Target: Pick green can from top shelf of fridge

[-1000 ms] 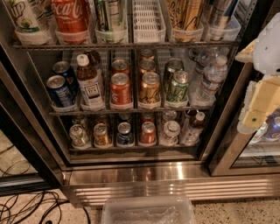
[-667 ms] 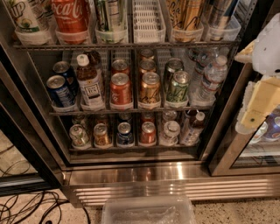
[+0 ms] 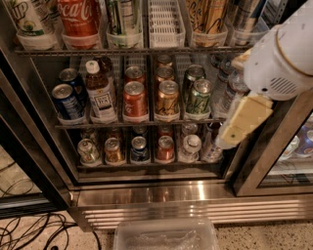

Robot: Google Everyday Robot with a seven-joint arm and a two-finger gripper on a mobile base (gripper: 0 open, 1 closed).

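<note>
Dark green with pale print, the green can (image 3: 121, 17) stands upright in a clear tray (image 3: 124, 40) on the top shelf (image 3: 161, 50) of the fridge (image 3: 146, 195). Its upper part is cut off by the edge of the view.

From the gripper (image 3: 234, 129) the can lies up and well to the left, and deeper into the fridge. The gripper is a cream piece under the white arm (image 3: 283, 58). It hangs low by the right door edge, level with the middle rack (image 3: 137, 124). It is released, and it holds nothing visible.

Up and slightly left of the gripper, on the top shelf, stand gold cans (image 3: 208, 14). Further left is an empty white basket (image 3: 166, 22), just beside the green can on the gripper's side. A red Coca-Cola (image 3: 78, 14) stands just beyond the can, on the far side.

A shorter light green can (image 3: 199, 97) on the middle rack sits much nearer, just left of the gripper, and is the wrong one.

The reach has begun. With only one arm, the move likely calls for a rise, a shift left, then a level approach across the can's vertical axis. The basket side gives room.
</note>
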